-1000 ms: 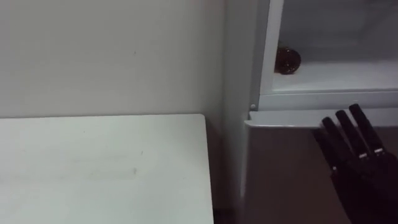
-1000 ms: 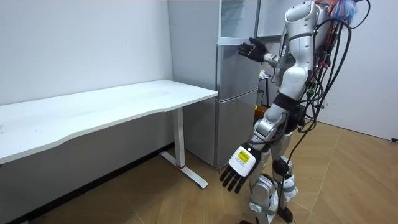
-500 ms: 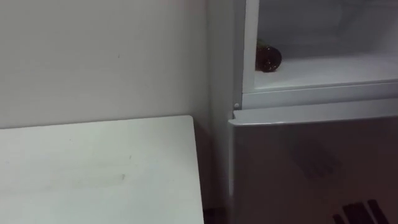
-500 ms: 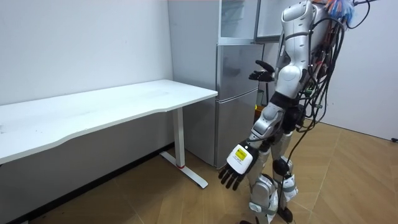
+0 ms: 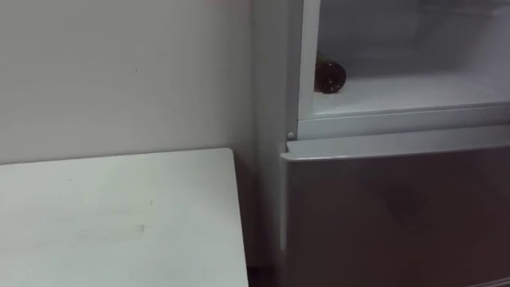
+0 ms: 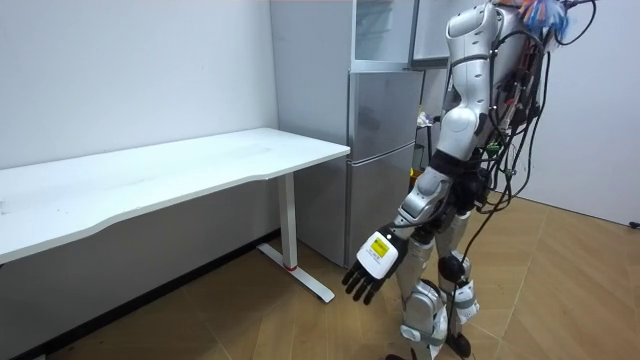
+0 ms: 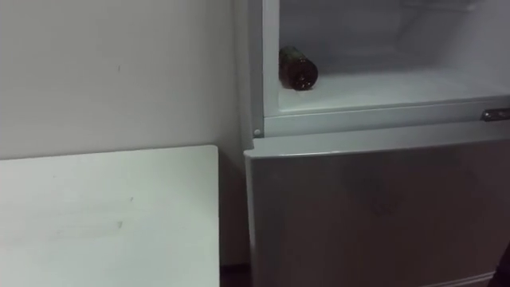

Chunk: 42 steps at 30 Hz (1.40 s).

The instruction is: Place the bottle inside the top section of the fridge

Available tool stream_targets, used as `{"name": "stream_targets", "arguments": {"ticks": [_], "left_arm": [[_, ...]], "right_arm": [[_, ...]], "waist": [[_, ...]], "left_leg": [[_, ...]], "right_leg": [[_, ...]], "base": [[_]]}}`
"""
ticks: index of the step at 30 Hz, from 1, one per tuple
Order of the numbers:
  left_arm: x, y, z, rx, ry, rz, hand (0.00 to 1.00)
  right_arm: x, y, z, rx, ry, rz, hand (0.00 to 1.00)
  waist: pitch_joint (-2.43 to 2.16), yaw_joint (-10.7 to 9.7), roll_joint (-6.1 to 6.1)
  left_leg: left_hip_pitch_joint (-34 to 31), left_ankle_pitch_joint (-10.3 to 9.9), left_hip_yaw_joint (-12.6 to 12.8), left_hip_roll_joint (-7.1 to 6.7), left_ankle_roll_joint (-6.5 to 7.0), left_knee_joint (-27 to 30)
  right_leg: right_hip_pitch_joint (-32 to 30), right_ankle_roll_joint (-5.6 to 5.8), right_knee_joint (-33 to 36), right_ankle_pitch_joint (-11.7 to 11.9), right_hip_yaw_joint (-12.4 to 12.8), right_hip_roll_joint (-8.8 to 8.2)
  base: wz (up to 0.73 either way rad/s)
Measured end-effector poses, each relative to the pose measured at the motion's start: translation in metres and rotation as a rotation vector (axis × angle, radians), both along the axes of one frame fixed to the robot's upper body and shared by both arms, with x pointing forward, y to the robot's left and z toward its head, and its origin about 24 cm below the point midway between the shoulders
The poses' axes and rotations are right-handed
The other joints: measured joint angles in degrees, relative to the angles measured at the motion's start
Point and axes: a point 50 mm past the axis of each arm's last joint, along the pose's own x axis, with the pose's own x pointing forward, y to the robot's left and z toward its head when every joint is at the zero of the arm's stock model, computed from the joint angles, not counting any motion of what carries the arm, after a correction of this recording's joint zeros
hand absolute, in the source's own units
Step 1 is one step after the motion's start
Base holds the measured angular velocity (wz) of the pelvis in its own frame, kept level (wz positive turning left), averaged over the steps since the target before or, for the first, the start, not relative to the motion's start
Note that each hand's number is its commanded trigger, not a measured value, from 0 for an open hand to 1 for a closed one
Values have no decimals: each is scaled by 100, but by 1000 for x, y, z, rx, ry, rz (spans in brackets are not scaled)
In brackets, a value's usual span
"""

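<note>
Lying on its side, bottle [image 5: 329, 76] sits on the upper fridge [image 5: 414, 89] shelf, close against the open compartment's left wall. Robot stands before the fridge, beside white table [image 6: 180, 165]. Left hand [image 6: 368, 270] hangs low at its side, fingers loosely straight, holding nothing.

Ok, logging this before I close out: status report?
Left hand open, hanging low. Bottle lying on its side inside open upper fridge. Nothing in the way.
</note>
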Motion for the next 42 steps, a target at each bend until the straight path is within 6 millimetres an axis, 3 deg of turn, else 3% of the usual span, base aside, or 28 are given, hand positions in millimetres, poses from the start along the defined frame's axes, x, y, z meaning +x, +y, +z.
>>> {"name": "stream_targets", "arguments": {"ticks": [4, 7, 11, 19, 30, 42], "left_arm": [[-2, 5, 2, 11, 1, 31, 0], [3, 9, 5, 24, -32, 49, 0], [5, 13, 7, 37, -49, 64, 0], [3, 14, 7, 40, -48, 75, 0], [-2, 17, 7, 31, -29, 86, 0], [-6, 17, 6, 26, -18, 89, 0]], "right_arm": [[-10, -14, 5, -91, 124, -109, 0], [-17, -26, 12, -108, 174, -240, 0], [-13, -44, 40, -214, 191, -375, 0], [-4, -55, 86, -372, 119, -487, 0], [13, -59, 155, -587, -66, -583, 0], [13, -52, 164, -729, -17, -628, 0]], "waist": [[1, -140, -101], [2, -129, -182], [8, -182, -212], [28, -204, -213], [36, -205, -405], [55, -131, -398]], "left_leg": [[3, 1, 9, -14, 2, -48], [26, 1, 56, -15, 2, -88], [3, 1, 66, -29, 2, -121], [3, 0, 62, -31, 1, -138], [2, 0, 39, -37, 1, -137], [69, 2, 42, -68, 3, -142]], "right_leg": [[-22, 13, -4, -19, 0, -10], [-31, 12, 9, -19, 38, -4], [-89, 18, 16, -22, 82, -2], [-96, 27, 4, -38, 77, 1], [-100, 30, 12, -51, 63, -4], [-82, 42, 122, -102, 36, -46]], "base": [[-1], [-7], [-5], [0], [0], [-1]]}}
